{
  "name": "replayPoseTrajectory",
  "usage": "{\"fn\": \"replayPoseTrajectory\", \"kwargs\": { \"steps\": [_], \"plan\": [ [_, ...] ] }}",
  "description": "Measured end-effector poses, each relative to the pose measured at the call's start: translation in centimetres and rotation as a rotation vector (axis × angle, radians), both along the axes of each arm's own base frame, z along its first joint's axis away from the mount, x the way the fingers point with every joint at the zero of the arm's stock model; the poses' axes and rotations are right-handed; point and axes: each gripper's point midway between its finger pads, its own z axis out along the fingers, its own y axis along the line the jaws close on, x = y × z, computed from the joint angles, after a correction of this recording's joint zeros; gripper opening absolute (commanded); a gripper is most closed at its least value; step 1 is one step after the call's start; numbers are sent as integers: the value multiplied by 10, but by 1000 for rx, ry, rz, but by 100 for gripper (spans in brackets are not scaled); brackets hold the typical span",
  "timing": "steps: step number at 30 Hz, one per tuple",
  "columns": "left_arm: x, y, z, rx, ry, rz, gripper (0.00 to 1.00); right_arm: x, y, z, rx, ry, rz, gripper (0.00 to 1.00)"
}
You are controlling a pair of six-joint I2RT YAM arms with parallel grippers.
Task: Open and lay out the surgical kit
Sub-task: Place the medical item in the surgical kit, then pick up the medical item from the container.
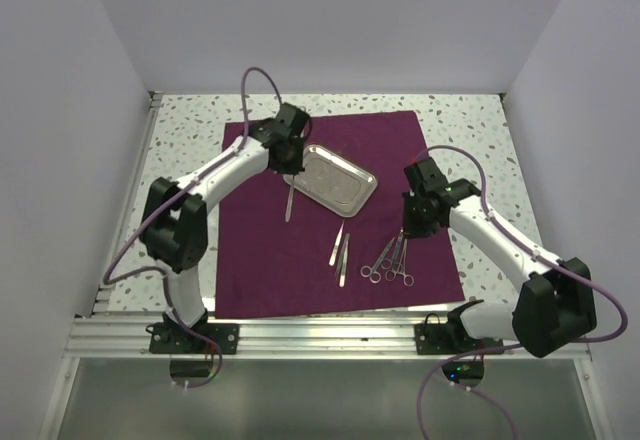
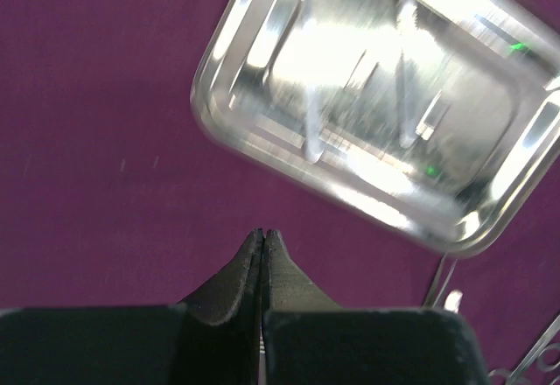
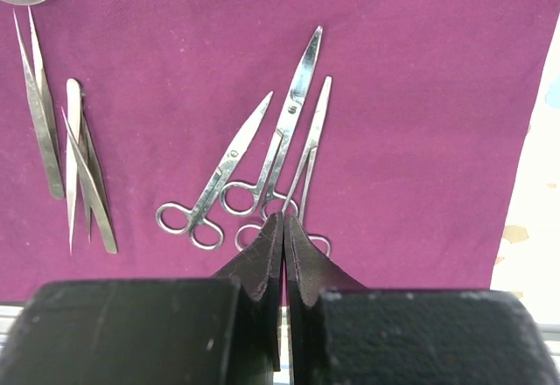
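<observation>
- Left gripper (image 2: 262,234) is closed on a thin instrument; steel tray (image 2: 206,96) lies ahead, its inside showing only blurred reflections.
- Right gripper (image 3: 283,219) is closed; ring-handled instruments (image 3: 295,96) lie just ahead.

Cloth (image 1: 290,270) is showing plain dark purple. Tray (image 1: 340,180), tweezers (image 1: 341,250) and scissors (image 3: 293,109) are gleaming bare silver. Table (image 1: 185,140) is showing white with grey-brown speckles. Left arm (image 1: 225,173) and right arm (image 1: 500,235) are reading white with black joints; cables (image 1: 244,88) lilac.
</observation>
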Motion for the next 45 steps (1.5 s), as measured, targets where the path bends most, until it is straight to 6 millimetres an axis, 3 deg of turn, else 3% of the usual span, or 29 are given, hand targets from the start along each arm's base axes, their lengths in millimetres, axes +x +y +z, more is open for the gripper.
{"fn": "replayPoseTrajectory", "kwargs": {
  "steps": [6,9,12,15,17,19,20,22,28,34,40,45],
  "plan": [
    [-83,54,-27,49,78,103,0,4,5,-7,8,25,13,0],
    [-111,69,-42,60,103,144,0,7,8,-8,11,33,24,0],
    [-125,70,-56,76,115,158,0,11,12,-8,17,37,37,0],
    [-130,65,-62,85,118,158,12,16,14,-7,17,31,45,0],
    [-130,61,-63,86,113,157,31,18,14,-6,17,25,49,0],
    [-129,61,-65,93,115,168,45,18,14,-6,16,24,52,0],
    [-128,61,-66,100,116,173,47,18,14,-6,16,23,52,0],
    [-123,60,-63,107,109,183,51,18,14,-5,17,21,52,0],
    [-96,52,-38,120,43,185,49,11,11,-3,22,5,51,0],
    [-38,20,-19,138,-28,140,45,10,10,-2,25,-1,50,0],
    [31,-19,-38,148,-61,105,43,7,8,-4,18,7,45,0],
    [73,-35,-66,171,-61,108,43,4,6,-3,17,7,41,0]
  ]
}}
